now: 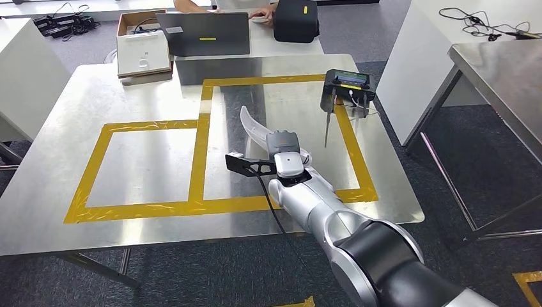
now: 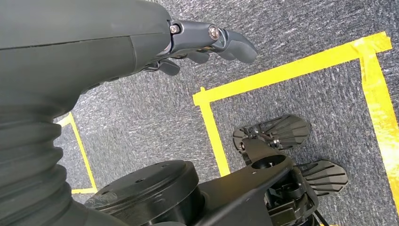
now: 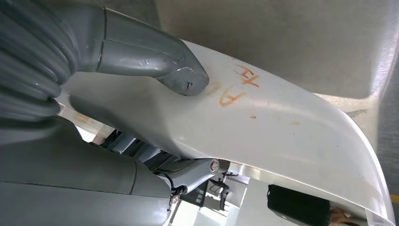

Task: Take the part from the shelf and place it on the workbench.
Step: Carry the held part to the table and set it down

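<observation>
The part (image 1: 254, 127) is a long curved white plastic piece with orange writing (image 3: 244, 84) on it. My right hand (image 1: 286, 157) grips it over the steel workbench (image 1: 147, 160), inside the right yellow-taped box; the thumb (image 3: 155, 56) presses on its outer face and the darker fingers lie underneath. The part's free end sticks out toward the far side of the table. Whether it touches the tabletop I cannot tell. My left hand (image 2: 207, 44) hangs beside my body above the carpet, fingers curled, holding nothing.
A black device with cables (image 1: 347, 89) stands at the taped box's far right corner. Beyond the bench a laptop (image 1: 206, 33), a cardboard box (image 1: 144, 48), a black bag (image 1: 295, 19) and a person's hand (image 1: 261, 13). Another steel table (image 1: 505, 64) stands at right.
</observation>
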{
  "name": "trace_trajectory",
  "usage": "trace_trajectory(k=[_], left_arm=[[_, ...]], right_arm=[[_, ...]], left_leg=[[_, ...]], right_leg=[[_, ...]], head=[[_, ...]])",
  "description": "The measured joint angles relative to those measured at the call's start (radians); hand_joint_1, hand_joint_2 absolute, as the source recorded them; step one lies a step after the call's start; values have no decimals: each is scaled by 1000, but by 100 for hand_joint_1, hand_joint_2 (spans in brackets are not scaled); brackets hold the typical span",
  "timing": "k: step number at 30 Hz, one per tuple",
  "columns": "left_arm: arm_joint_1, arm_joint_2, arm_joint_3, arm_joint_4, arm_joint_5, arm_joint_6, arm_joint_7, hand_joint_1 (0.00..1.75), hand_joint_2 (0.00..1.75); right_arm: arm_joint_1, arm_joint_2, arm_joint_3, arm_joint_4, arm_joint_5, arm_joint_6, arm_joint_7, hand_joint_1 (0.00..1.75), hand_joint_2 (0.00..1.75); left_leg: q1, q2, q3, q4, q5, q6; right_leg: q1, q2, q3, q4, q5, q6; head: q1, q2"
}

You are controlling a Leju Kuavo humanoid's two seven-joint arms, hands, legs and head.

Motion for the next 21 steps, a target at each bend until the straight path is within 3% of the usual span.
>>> trace_trajectory(k=[2, 6, 7, 11, 19, 21], left_arm=[[0, 0, 0, 0, -1, 0, 1, 0, 175], [0, 0, 0, 0, -7, 0, 14, 0, 175], [0, 0, 0, 0, -11, 0, 19, 0, 175], [1, 0, 0, 0, -17, 0, 26, 0, 0], [1, 0, 0, 0, -12, 0, 20, 0, 0], [1, 0, 0, 0, -12, 0, 19, 0, 87]], right_arm=[[0, 0, 0, 0, 0, 0, 0, 175, 175], [1, 0, 0, 0, 2, 2, 1, 0, 175], [1, 0, 0, 0, 2, 3, 2, 0, 175], [2, 0, 0, 0, 6, 5, 3, 0, 175], [3, -3, 0, 0, 7, 5, 3, 0, 175], [4, -3, 0, 0, 7, 6, 2, 0, 175]], left_leg=[[0, 0, 0, 0, 0, 0], [0, 0, 0, 0, 0, 0], [0, 0, 0, 0, 0, 0], [0, 0, 0, 0, 0, 0], [0, 0, 0, 0, 0, 0], [0, 0, 0, 0, 0, 0]], right_leg=[[0, 0, 0, 0, 0, 0], [0, 0, 0, 0, 0, 0], [0, 0, 0, 0, 0, 0], [0, 0, 0, 0, 0, 0], [0, 0, 0, 0, 0, 0], [0, 0, 0, 0, 0, 0]], head=[[0, 0], [0, 0], [0, 0], [0, 0], [0, 0], [0, 0]])
